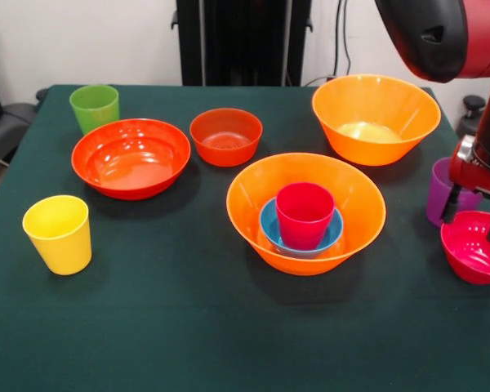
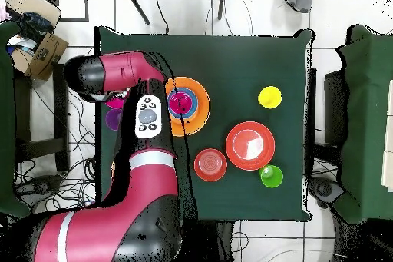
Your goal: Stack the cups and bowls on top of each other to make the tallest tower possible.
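Note:
A large orange bowl at the table's centre holds a blue small bowl with a crimson-pink cup in it; this tower also shows in the overhead view. My gripper is open at the right edge. Its fingers hang at the far rim of the magenta small bowl, one at its left rim and one over its inside. The purple cup stands just behind, partly hidden. The overhead view shows only slivers of the magenta bowl and purple cup beside the arm.
A second large orange bowl stands behind the gripper. To the left are a small red-orange bowl, a wide shallow red-orange bowl, a green cup and a yellow cup.

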`<control>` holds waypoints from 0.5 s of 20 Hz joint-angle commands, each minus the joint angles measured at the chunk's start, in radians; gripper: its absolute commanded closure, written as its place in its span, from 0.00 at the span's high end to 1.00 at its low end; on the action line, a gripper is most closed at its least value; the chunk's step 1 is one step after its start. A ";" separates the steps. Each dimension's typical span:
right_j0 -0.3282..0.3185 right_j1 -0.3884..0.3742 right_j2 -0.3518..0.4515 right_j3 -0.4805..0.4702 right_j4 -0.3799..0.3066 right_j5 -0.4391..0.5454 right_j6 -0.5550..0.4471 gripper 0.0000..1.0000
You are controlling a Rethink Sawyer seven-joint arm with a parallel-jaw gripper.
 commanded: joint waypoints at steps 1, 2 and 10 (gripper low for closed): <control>-0.006 0.033 0.032 -0.066 -0.100 0.113 -0.171 1.00; -0.009 0.036 0.035 -0.072 -0.103 0.113 -0.172 1.00; -0.017 0.047 0.047 -0.041 -0.126 0.045 -0.155 1.00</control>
